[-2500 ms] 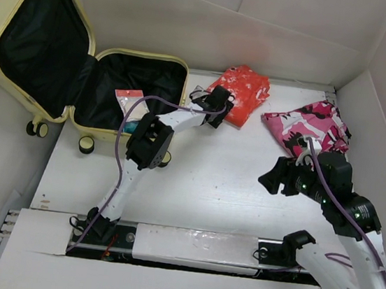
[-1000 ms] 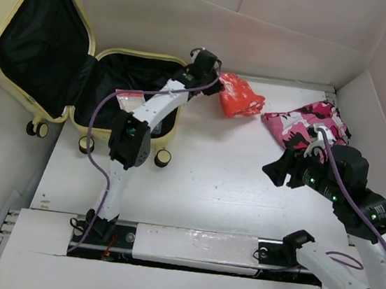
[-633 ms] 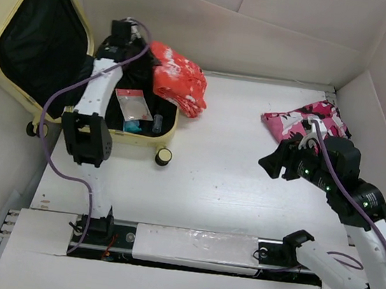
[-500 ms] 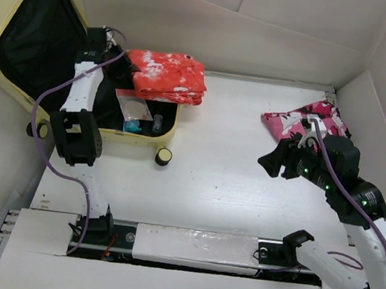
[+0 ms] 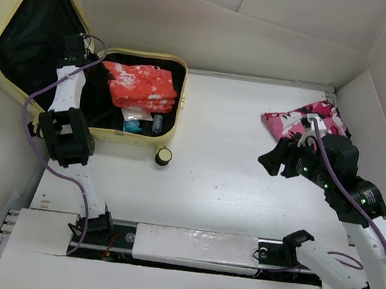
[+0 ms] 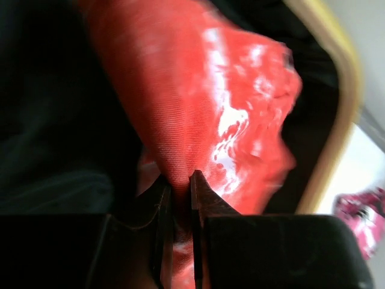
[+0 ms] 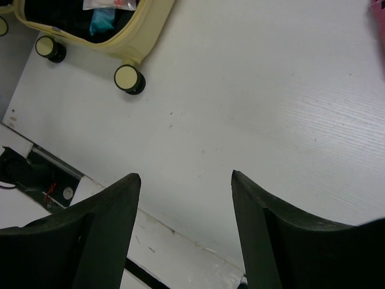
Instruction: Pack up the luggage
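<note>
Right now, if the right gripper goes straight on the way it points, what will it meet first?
Most likely the bare table: the right gripper, open, points down at it with nothing between. Depth is unclear.

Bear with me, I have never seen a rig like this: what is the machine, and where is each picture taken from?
These are two robot arms bolted at the near edge of a white table, each ending in a two-finger gripper. The wide picture looks down from above and behind them; the other two come from cameras on the wrists. The left gripper pinches a red-and-white patterned cloth over the inside of the open pale yellow hard-shell suitcase, next to a clear packet. The right gripper hangs open above bare table. A pink camouflage-patterned cloth lies on the table's far right.
</note>
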`<state>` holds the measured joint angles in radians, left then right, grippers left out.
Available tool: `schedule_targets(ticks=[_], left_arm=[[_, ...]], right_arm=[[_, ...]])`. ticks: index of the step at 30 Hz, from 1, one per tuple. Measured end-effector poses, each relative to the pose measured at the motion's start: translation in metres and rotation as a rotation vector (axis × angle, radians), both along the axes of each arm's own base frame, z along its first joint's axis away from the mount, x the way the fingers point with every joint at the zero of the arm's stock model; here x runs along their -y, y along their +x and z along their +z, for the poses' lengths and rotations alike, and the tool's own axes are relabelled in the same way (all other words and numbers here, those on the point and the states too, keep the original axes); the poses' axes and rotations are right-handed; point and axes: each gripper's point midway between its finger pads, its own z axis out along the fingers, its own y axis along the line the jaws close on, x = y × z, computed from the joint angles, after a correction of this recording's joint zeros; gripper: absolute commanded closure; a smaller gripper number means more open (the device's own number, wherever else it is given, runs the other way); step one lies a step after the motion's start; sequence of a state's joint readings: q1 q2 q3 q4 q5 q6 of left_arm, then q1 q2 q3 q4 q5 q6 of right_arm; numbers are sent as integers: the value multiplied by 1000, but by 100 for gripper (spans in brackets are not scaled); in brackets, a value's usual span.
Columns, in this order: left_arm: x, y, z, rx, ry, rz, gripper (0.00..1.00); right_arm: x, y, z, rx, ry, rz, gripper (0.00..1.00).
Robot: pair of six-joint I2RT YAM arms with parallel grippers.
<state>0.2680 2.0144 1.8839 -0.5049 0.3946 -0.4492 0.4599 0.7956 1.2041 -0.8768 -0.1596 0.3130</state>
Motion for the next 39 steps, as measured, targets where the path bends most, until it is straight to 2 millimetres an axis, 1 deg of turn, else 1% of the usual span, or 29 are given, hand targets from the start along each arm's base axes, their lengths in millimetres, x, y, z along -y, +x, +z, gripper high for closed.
schedule_targets(ticks=[3,4,6,8,9,11,12,14,15,16,17,19,20,21,22,23,24,25,26,27,28,29,30,31,33,34,35,37,39], left_arm=[[-18,-7,-20,-52,63,54,100],[-21,-10,-25,-70,73,67,76],[-27,-13,-31,-88,103,87,48],[-30,-15,-30,-82,108,112,28],[-29,-17,-28,-76,104,118,26],[-24,-25,-15,-39,93,136,22],[-18,-30,-5,-16,91,136,19],[-3,-38,23,44,110,134,19],[15,-38,44,94,130,114,19],[40,-37,66,156,150,78,19],[76,-38,88,214,161,18,19],[168,-42,126,328,159,-142,19],[221,-50,140,377,138,-240,19],[272,-63,146,409,110,-333,20],[318,-78,145,418,80,-423,20],[358,-95,138,412,51,-502,20],[390,-110,126,389,26,-567,22],[416,-120,108,353,12,-614,23],[436,-126,90,320,6,-643,23],[455,-130,69,276,4,-672,23],[475,-132,47,234,7,-697,23],[501,-135,19,186,14,-728,23],[514,-136,5,168,16,-743,23],[533,-137,-15,134,22,-762,23],[572,-143,-49,101,10,-798,24],[589,-151,-63,83,-6,-816,24],[602,-159,-77,62,-22,-828,24],[622,-180,-103,6,-59,-850,24],[634,-193,-120,-42,-98,-845,24]], right_arm=[[0,4,-2,2,-2,-9,31],[0,6,-3,-1,-3,-15,27],[-1,10,-6,-6,-5,-26,23],[0,14,-11,-19,-11,-43,22],[-1,18,-14,-26,-13,-56,20],[0,27,-19,-43,-16,-90,20],[0,32,-23,-54,-22,-110,20],[3,45,-30,-82,-28,-163,20],[6,52,-35,-101,-35,-193,20],[8,58,-40,-119,-39,-223,20],[10,64,-45,-138,-42,-253,22],[18,72,-52,-165,-46,-313,28],[22,75,-53,-168,-44,-342,32],[26,77,-51,-169,-41,-370,41],[32,78,-46,-160,-38,-401,49],[38,78,-37,-141,-26,-435,56],[43,78,-26,-116,-14,-462,74],[50,76,-11,-84,1,-494,82],[57,74,7,-46,23,-526,89],[63,72,27,0,50,-553,94],[72,67,48,49,76,-584,96],[78,62,68,96,103,-608,96],[84,56,87,140,130,-624,95],[88,51,100,171,151,-636,93],[94,36,124,224,193,-638,78],[95,32,130,236,207,-637,70],[94,30,133,242,214,-629,55],[90,28,128,220,207,-606,45],[84,29,116,184,186,-574,42]])
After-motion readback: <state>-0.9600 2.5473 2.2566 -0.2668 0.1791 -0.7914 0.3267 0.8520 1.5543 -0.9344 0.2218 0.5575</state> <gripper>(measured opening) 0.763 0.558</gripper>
